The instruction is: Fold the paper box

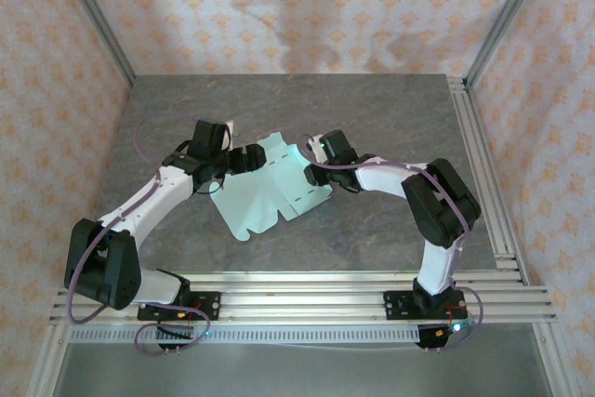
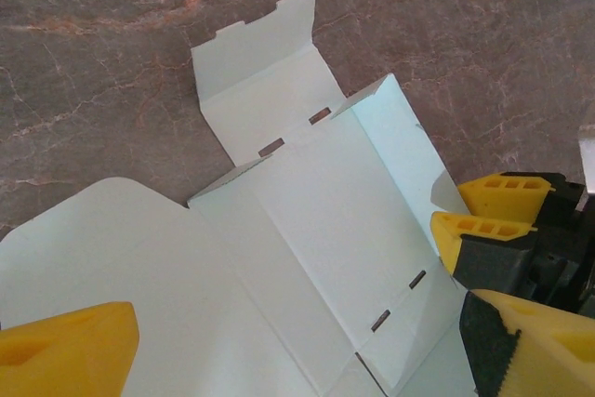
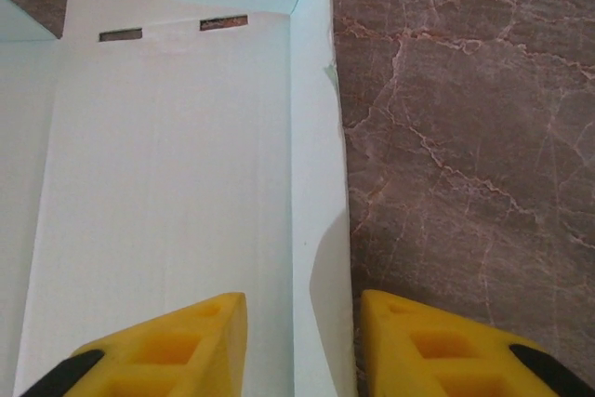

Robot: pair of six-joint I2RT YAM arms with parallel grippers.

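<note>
The paper box [image 1: 270, 188] is a pale mint-green die-cut blank lying mostly flat in the middle of the table, with its slotted panels and flaps spread out [image 2: 316, 220]. My left gripper [image 1: 249, 157] hovers at its left edge. In the left wrist view this gripper [image 2: 297, 360] is wide open above the blank, with nothing between its fingers. My right gripper [image 1: 311, 148] is at the blank's right edge. Its yellow fingers [image 3: 177, 346] stand apart on either side of a narrow raised side flap [image 3: 316, 183], with gaps showing. That right gripper [image 2: 493, 216] also shows beside the flap in the left wrist view.
The grey-brown marbled table [image 1: 372, 109] surrounds the blank. Aluminium rails [image 1: 483, 165] run along the right and near edges. Patterned walls [image 1: 279, 6] close in the back and sides.
</note>
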